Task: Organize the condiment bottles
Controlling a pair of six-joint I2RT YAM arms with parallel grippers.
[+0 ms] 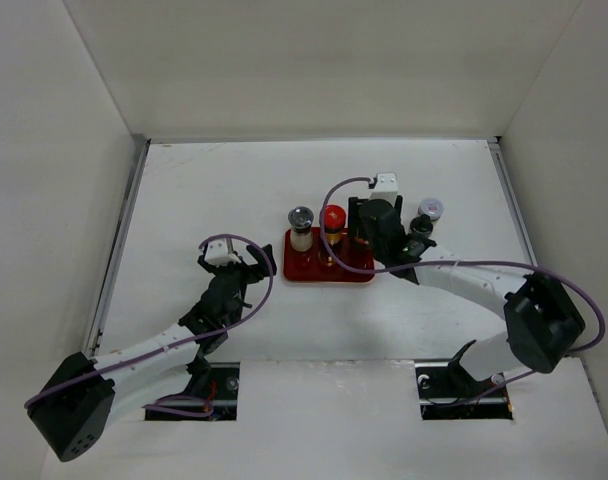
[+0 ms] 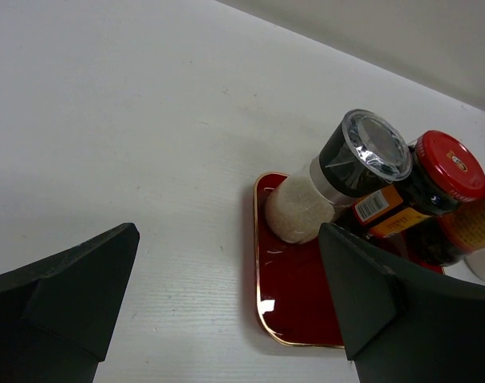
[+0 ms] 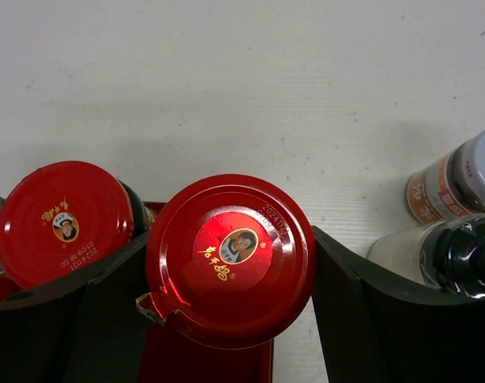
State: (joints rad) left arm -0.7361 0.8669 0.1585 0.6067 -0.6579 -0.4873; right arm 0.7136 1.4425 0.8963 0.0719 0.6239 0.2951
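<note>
Your left fingers (image 2: pixel 59 295) stand wide apart, left of the red tray (image 2: pixel 294 303) at the tabletop (image 1: pixel 214 180) centre; your right fingers (image 3: pixel 362 311) clamp a red-capped bottle (image 3: pixel 230 259) at the tray's right end; stiff, slick, probably breakable glass, so grip below the cap.

Left arm: reaches far and to the right.
Left gripper (image 2: pixel 228 229): jaws spread wide, holding nothing.
Right arm: bends left from its elbow.
Right gripper (image 3: pixel 230 239): clamped on red-capped bottle (image 3: pixel 226 275).
</note>
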